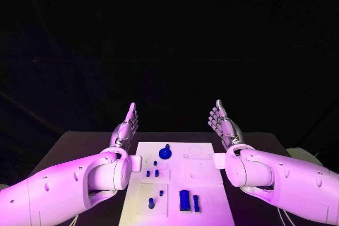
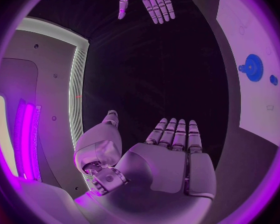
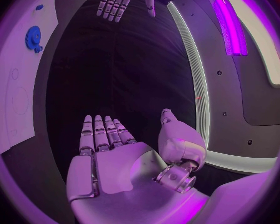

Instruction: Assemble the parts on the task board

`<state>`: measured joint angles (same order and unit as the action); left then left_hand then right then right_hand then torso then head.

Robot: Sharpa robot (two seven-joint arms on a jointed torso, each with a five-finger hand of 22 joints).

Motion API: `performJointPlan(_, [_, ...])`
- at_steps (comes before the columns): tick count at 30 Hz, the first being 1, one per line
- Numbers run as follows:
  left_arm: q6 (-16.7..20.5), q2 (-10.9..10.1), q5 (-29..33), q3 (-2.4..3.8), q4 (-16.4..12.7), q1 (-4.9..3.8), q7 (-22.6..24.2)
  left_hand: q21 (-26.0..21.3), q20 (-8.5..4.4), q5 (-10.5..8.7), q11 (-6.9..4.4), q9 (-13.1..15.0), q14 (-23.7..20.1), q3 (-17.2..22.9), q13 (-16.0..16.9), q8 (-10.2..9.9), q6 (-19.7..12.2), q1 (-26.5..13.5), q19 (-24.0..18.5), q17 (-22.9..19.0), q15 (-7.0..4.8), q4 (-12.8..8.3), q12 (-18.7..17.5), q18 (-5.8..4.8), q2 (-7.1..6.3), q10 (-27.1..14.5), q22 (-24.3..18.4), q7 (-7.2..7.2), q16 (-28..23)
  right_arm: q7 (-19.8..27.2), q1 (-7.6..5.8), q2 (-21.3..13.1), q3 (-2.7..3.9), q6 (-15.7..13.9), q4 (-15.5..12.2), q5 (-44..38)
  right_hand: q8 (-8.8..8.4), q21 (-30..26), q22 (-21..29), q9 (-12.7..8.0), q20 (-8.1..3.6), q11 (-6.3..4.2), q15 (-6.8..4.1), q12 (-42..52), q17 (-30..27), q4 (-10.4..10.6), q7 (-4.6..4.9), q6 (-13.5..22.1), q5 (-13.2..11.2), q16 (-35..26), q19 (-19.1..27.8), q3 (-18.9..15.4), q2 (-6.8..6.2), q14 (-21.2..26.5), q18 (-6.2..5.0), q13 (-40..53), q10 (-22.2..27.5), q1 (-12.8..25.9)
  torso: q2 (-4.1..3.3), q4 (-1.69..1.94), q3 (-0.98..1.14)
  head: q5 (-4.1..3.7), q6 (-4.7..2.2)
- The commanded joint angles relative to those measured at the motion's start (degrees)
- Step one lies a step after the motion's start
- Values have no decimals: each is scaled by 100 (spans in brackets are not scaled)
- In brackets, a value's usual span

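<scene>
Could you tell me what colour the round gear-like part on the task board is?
The gear-like part is blue, clearest in the left wrist view.

The hands (image 1: 126, 129) look like brushed silver metal; the arms (image 1: 70, 187) are smooth glossy plastic. The task board (image 1: 205, 187) is matt, the table (image 1: 70, 147) matt black.

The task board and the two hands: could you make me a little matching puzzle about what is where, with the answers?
Things:
1. left hand
2. right hand
3. round blue gear
4. tall blue block

Places or states:
A. near end of the task board
B. raised beside the board's right edge, fingers straight, holding nothing
C. far end of the board
D. raised beside the board's left edge, holding nothing

Pairs: 1-D, 2-B, 3-C, 4-A
</scene>
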<state>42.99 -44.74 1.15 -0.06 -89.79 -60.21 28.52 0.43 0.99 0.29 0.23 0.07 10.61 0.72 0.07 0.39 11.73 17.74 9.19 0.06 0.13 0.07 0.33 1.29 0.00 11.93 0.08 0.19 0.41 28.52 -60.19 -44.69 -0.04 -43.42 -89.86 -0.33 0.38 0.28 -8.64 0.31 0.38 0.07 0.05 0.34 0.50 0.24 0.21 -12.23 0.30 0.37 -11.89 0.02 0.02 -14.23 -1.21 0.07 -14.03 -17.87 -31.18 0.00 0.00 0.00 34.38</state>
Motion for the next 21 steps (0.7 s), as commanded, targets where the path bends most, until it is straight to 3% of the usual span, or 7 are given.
performJointPlan(1, [113, 5, -115, 6, -17, 5, 128, -43, -99, -29, -23, -7, -342, -72, -7, -39, -371, -566, -294, -6, -13, -7, -33, -129, 0, -376, -8, -19, -41, 127, 2, 0, 4, -70, -9, 33, -38, -28, 275, -31, -38, -7, -5, -34, -50, -24, -21, 388, -30, -37, 378, -2, -2, 451, 121, -7, 447, 568, 0, 0, 0, 0, 0])
performJointPlan(13, [113, 5, -115, 6, -17, 5, 128, -43, -99, -29, -23, -7, -608, -72, -7, -39, -675, -1032, -515, -6, -13, -7, -33, -129, 0, -688, -8, -19, -41, 127, 2, 0, 4, -70, -9, 33, -38, -28, 864, -31, -38, -7, -5, -34, -50, -24, -21, 704, -30, -37, 683, -2, -2, 823, 121, -7, 816, 1035, 0, 0, 0, 0, 0])
performJointPlan(16, [113, 5, -115, 6, -17, 5, 128, -43, -99, -29, -23, -7, -652, -72, -7, -39, -716, -1116, -919, -6, -13, -7, -33, -129, 0, -732, -8, -19, -41, 127, 2, 0, 4, -70, -9, 33, -38, -28, 864, -31, -38, -7, -5, -34, -50, -24, -21, 757, -30, -37, 733, -2, -2, 895, 121, -7, 877, 1104, 0, 0, 0, 0, 0])
performJointPlan(17, [113, 5, -115, 6, -17, 5, 128, -43, -99, -29, -23, -7, -1061, -72, -7, -39, -738, -1130, -919, -6, -13, -7, -33, -129, 0, -754, -8, -19, -41, 127, 2, 0, 4, -70, -9, 33, -38, -28, 864, -31, -38, -7, -5, -34, -50, -24, -21, 797, -30, -37, 766, -2, -2, 932, 121, -7, 921, 1165, 0, 0, 0, 0, 0])
performJointPlan(19, [113, 5, -115, 6, -17, 5, 128, -43, -99, -29, -23, -7, -1061, -72, -7, -39, -765, -1174, -919, -6, -13, -7, -33, -129, 0, -773, -8, -19, -41, 127, 2, 0, 4, -70, -9, 33, -38, -28, 864, -31, -38, -7, -5, -34, -50, -24, -21, 1223, -30, -37, 1189, -2, -2, 1423, 121, -7, 1403, 1370, 0, 0, 0, 0, 0])
performJointPlan(20, [113, 5, -115, 6, -17, 5, 128, -43, -99, -29, -23, -7, -1061, -72, -7, -39, -1173, -1205, -919, -6, -13, -7, -33, -129, 0, -1193, -8, -19, -41, 127, 2, 0, 4, -70, -9, 33, -38, -28, 864, -31, -38, -7, -5, -34, -50, -24, -21, 1223, -30, -37, 1189, -2, -2, 1423, 121, -7, 1403, 1787, 0, 0, 0, 0, 0])
performJointPlan(21, [113, 5, -115, 6, -17, 5, 128, -43, -99, -29, -23, -7, -1061, -72, -7, -39, -1173, -1224, -919, -6, -13, -7, -33, -129, 0, -1193, -8, -19, -41, 127, 2, 0, 4, -70, -9, 33, -38, -28, 864, -31, -38, -7, -5, -34, -50, -24, -21, 1223, -30, -37, 1189, -2, -2, 1423, 121, -7, 1403, 1787, 0, 0, 0, 0, 0])
